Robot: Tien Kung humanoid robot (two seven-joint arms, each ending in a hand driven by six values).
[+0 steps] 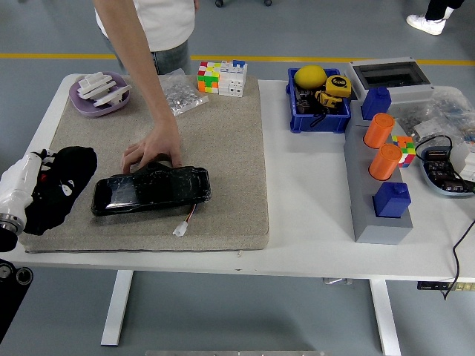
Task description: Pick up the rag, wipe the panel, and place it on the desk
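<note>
Grey floor [297, 30] w/ yellow line across top is seen behind a white table [304, 222]. Left half of table is covered by a beige mat [223, 141]. Grey block stand [367, 200] w/ two orange cylinders [382, 148] and blue blocks is set at right, near a grey box [390, 74] and a blue bin [319, 111] holding a yellow ball and tape measure. Black panel [152, 191] is laid flat on mat, front left; white connector on wires is seen at its front edge. Person [148, 30] is stood at far side, one hand [152, 152] pressed on panel's back edge, fingers spread. Black rag [59, 193] is bunched at mat's left edge, just beside panel, touched by robot's left hand [22, 196]; white wrist is seen, fingers are in rag, gripping it. Purple dish [100, 96] w/ white parts, clear bag [178, 93] and cubes [221, 77] are placed along mat's far edge. Clutter and cables are seen at far right.
</note>
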